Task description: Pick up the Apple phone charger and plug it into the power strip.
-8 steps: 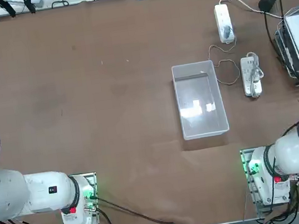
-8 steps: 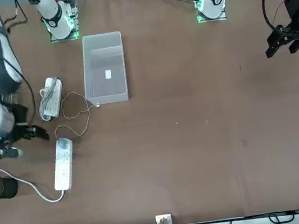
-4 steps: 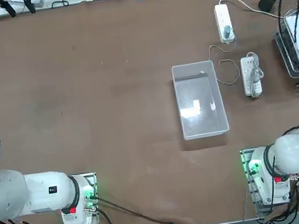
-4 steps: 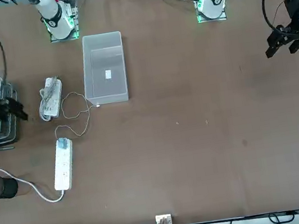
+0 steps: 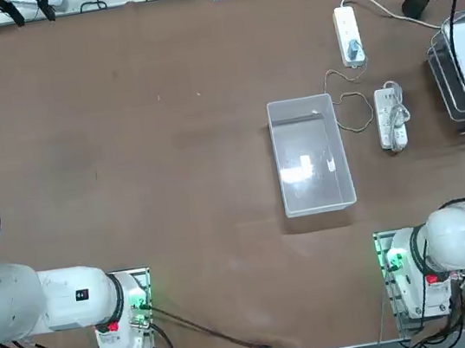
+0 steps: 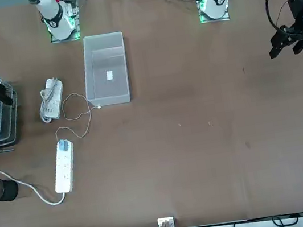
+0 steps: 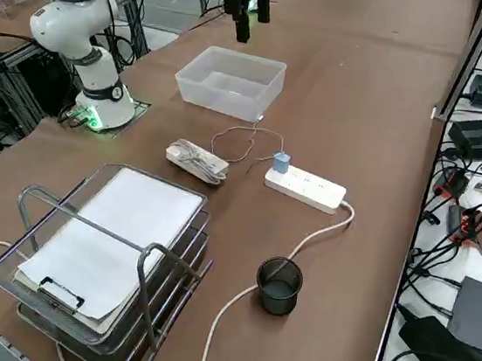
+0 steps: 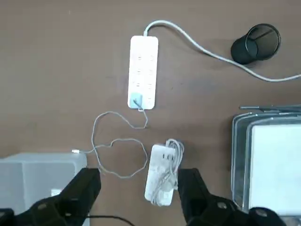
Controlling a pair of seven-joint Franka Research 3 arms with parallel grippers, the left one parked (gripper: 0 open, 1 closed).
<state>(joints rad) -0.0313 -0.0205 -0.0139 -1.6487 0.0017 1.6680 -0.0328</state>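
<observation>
The Apple phone charger (image 8: 136,100) is seen seated in the power strip (image 8: 143,70), while the right end effector (image 8: 138,186) hangs wide and empty above, so little appears left.

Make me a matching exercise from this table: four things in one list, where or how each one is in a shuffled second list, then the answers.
1. Apple phone charger
2. black mesh cup
3. short strip
4. right gripper

A. open, hanging high above the table
B. seated at the end socket of the power strip
C. beside the thick cord
D. own cord bundled on it, next to the clear bin

Pairs: 1-B, 2-C, 3-D, 4-A
</observation>
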